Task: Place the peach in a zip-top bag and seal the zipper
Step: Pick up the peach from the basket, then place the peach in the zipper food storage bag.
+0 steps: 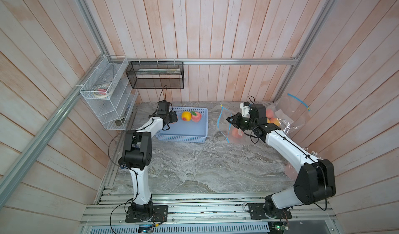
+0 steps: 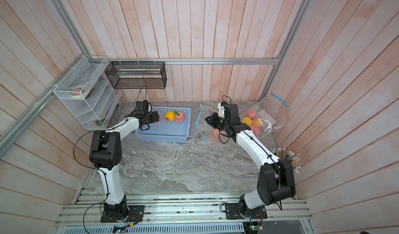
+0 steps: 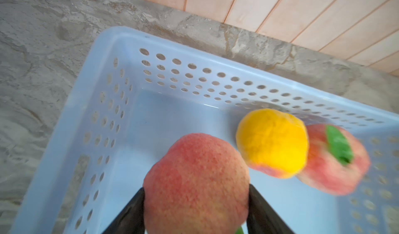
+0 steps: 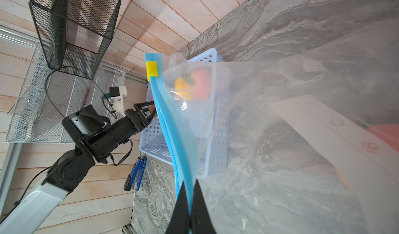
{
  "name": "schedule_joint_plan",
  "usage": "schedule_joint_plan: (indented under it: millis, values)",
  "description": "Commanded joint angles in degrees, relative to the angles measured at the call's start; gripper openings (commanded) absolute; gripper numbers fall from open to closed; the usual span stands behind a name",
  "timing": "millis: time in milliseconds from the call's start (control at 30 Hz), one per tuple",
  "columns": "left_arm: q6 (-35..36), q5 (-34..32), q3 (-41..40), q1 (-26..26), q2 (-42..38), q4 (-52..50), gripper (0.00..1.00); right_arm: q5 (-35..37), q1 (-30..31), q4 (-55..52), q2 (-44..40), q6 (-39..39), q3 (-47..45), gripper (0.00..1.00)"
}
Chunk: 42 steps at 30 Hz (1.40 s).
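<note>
Over basket (image 3: 164, 118), left gripper (image 3: 197, 187) clasping peach (image 3: 194, 168), right gripper (image 4: 190, 185) pinching bag zipper (image 4: 170, 125)

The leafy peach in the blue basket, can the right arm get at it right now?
Probably not. The right gripper is clamped on the bag's zipper strip and would have to let go, and the left gripper, gripping another peach, crowds the basket holding the leafy peach.

Two peaches (image 3: 195, 183) in one blue basket (image 3: 194, 79) — more bagged, count unclear; two zip-top bags (image 4: 177, 135), two wall racks (image 1: 101, 92).
</note>
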Motion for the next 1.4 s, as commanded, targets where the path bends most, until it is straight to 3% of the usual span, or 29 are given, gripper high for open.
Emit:
schedule_joint_plan:
  millis: [0, 200, 433, 633, 900, 1367]
  values:
    - [-1.7, 4.3, -5.2, -2.8, -7.5, 5.8, 0.6, 0.3, 0.5, -0.9, 1.4, 0.1, 2.2, 0.0]
    - [-2.9, 8.9, -12.8, -10.2, -17.6, 10.4, 0.6, 0.8, 1.6, -1.4, 3.0, -0.1, 2.8, 0.0]
    - [-4.7, 14.1, -15.2, -17.9, -24.6, 15.6, 0.6, 0.6, 2.7, -0.7, 3.3, -0.2, 2.5, 0.0]
    - [-8.4, 19.4, -17.3, -21.0, -27.6, 22.9, 0.6, -0.3, 2.8, -0.3, 2.2, -1.0, 1.8, 0.0]
    - [-13.4, 28.6, -18.5, -21.8, -26.2, 33.1, 0.58, -2.5, 2.8, 0.5, 0.9, -2.6, 1.1, 0.0]
    - [-11.1, 28.1, -18.7, -24.1, -18.4, 33.8, 0.53, -6.4, 2.7, 1.3, 0.7, -2.5, 2.8, 0.0]
